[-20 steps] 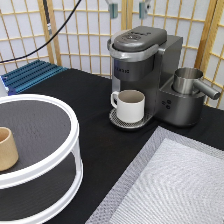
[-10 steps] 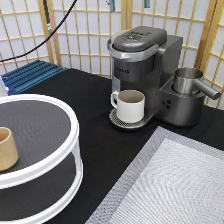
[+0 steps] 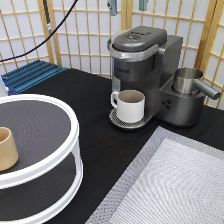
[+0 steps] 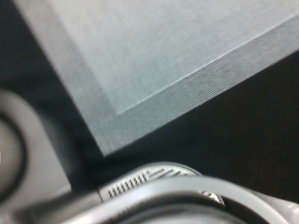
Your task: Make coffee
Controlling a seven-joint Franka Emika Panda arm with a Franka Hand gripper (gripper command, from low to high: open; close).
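The grey coffee machine [image 3: 145, 65] stands at the exterior view's top centre with its lid shut. A white mug with a handle [image 3: 129, 105] sits on its drip tray under the spout. My gripper [image 3: 127, 5] hangs above the machine at the exterior view's top edge, where only its two fingertips [image 3: 113, 6] show. They are apart with nothing between them. The coffee pod is not in view. The wrist view looks down on the machine's top [image 4: 176, 200], the black table [image 4: 258, 120] and the grey mat [image 4: 168, 55].
A metal frothing jug [image 3: 187, 80] sits on the machine's right side. A white two-tier round stand [image 3: 45, 165] at the exterior view's left carries a tan handleless cup [image 3: 7, 148]. A grey woven mat [image 3: 175, 185] covers the bottom right. A blue rack [image 3: 30, 75] lies at the back left.
The fingertips at the top edge have risen slightly, so less of them shows. Nothing else has moved.
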